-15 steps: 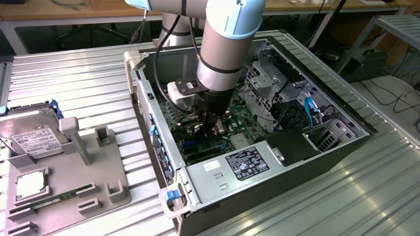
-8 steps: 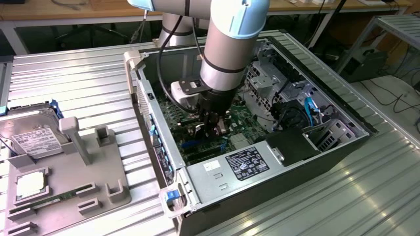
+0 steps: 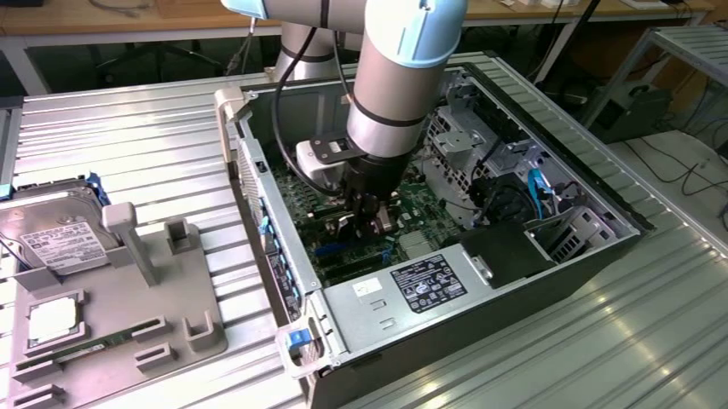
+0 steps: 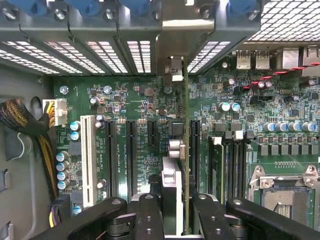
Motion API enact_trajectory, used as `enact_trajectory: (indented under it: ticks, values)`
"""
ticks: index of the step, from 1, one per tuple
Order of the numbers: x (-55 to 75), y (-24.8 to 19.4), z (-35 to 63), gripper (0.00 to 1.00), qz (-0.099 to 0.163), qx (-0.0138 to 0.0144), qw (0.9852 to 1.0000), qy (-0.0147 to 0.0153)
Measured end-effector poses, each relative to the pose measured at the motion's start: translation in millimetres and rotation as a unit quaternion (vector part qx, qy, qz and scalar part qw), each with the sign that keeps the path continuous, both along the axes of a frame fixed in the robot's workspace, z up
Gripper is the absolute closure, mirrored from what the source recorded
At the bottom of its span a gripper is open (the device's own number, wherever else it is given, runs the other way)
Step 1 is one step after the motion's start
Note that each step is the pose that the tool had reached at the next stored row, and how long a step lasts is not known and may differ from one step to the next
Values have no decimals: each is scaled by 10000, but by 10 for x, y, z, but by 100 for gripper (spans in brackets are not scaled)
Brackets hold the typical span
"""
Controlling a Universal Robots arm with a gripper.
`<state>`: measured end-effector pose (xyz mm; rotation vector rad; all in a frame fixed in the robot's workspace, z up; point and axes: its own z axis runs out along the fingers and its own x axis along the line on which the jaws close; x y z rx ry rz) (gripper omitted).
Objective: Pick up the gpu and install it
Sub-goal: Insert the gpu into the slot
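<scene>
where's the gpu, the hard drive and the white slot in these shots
gpu (image 4: pixel 186 150), wrist view, its thin edge
hard drive (image 3: pixel 60 234), exterior view, its white label
white slot (image 4: pixel 88 160), wrist view, middle of its length

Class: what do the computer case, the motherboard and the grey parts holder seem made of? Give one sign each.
Computer case: bare sheet metal, dull silver, folded and perforated. Motherboard: green laminate circuit board, carrying soldered components. Grey parts holder: probably moulded or printed plastic, matte, uniform grey.
</scene>
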<state>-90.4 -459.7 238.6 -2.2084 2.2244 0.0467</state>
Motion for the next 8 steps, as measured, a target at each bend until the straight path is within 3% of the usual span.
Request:
enact_trajectory:
  ticks: [8]
  values:
    - [-2, 3, -1, 72, -24, -10, 10000, 3]
